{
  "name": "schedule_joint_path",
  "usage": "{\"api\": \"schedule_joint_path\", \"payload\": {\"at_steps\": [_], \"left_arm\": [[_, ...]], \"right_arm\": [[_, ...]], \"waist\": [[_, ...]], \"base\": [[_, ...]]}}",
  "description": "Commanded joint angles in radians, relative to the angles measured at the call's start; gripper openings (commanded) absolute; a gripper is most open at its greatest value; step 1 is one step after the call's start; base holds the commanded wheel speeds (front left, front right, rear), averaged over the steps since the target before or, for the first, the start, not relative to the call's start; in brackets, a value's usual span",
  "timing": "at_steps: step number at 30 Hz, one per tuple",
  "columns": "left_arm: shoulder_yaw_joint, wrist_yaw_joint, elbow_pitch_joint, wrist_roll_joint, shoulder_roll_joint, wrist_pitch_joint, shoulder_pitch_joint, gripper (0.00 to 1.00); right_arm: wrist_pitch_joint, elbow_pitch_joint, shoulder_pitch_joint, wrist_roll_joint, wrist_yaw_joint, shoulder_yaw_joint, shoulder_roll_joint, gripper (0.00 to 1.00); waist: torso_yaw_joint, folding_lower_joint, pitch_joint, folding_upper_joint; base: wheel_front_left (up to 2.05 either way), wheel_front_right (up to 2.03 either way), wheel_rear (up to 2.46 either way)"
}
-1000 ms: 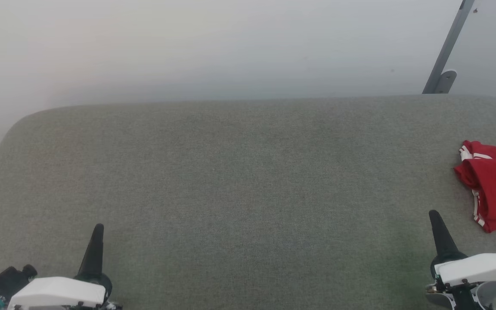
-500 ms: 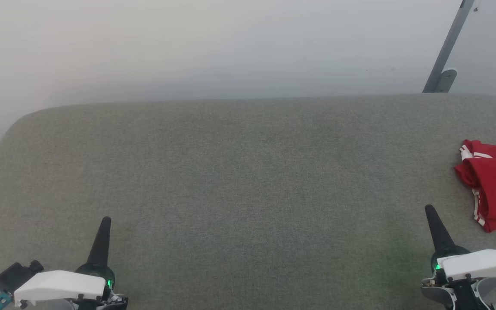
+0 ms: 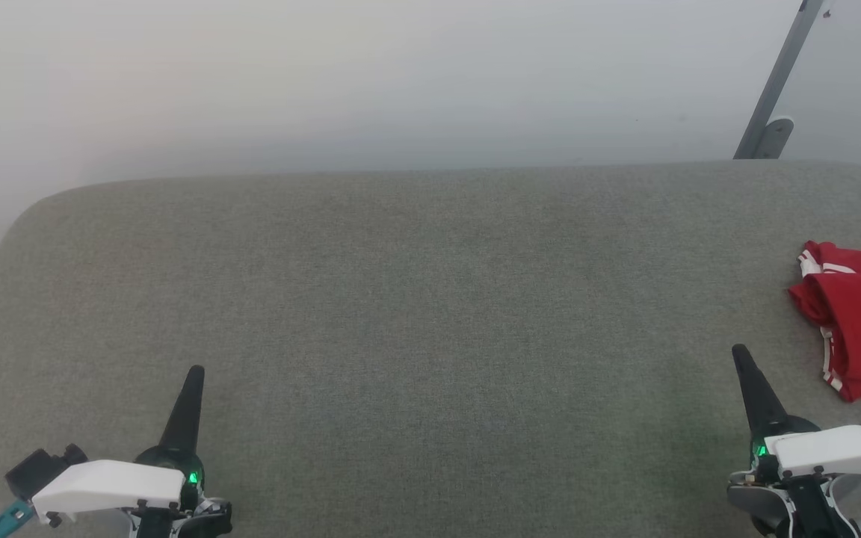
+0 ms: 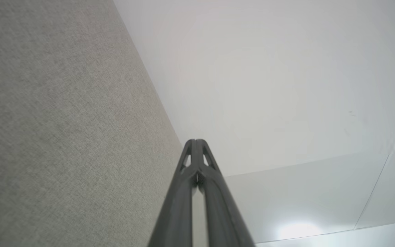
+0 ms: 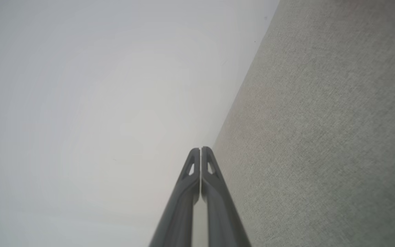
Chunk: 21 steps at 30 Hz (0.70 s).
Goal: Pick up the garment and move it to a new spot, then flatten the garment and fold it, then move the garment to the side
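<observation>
The garment (image 3: pixel 860 321) is a red cloth with white striped trim, lying folded at the right edge of the grey table (image 3: pixel 415 299) and cut off by the head view's border. My right gripper (image 3: pixel 738 353) stands shut just left of it and nearer the front, a short gap away. At the lower left my left gripper (image 3: pixel 196 371) is shut too, far from the garment. In each wrist view the two dark fingers, left (image 4: pixel 196 141) and right (image 5: pixel 200 149), meet at their tips with nothing between them.
A pale wall rises behind the table's rounded far edge. A grey metal bracket (image 3: pixel 773 112) leans against the wall at the back right. The felt-like table top stretches wide between the two grippers.
Both grippers have slid forward over the table, their tips higher in the head view than a second ago, still shut. The garment has not moved.
</observation>
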Motion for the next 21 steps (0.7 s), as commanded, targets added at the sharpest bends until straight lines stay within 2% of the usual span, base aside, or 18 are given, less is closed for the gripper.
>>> {"api": "schedule_joint_path", "payload": {"at_steps": [1,21], "left_arm": [[0.006,-0.004,-0.002,-0.029,0.001,0.009,-0.027,0.00],[0.009,-0.004,0.006,-0.152,-0.028,0.049,-0.051,0.00]], "right_arm": [[0.009,-0.009,-0.013,0.028,0.000,-0.003,0.005,0.00],[0.050,-0.023,-0.025,0.163,0.000,-0.011,0.025,0.00]], "waist": [[0.000,0.0000,0.000,-0.0001],[-0.001,0.0000,0.005,-0.0001]], "base": [[0.00,0.00,0.00],[0.00,0.00,0.00]]}}
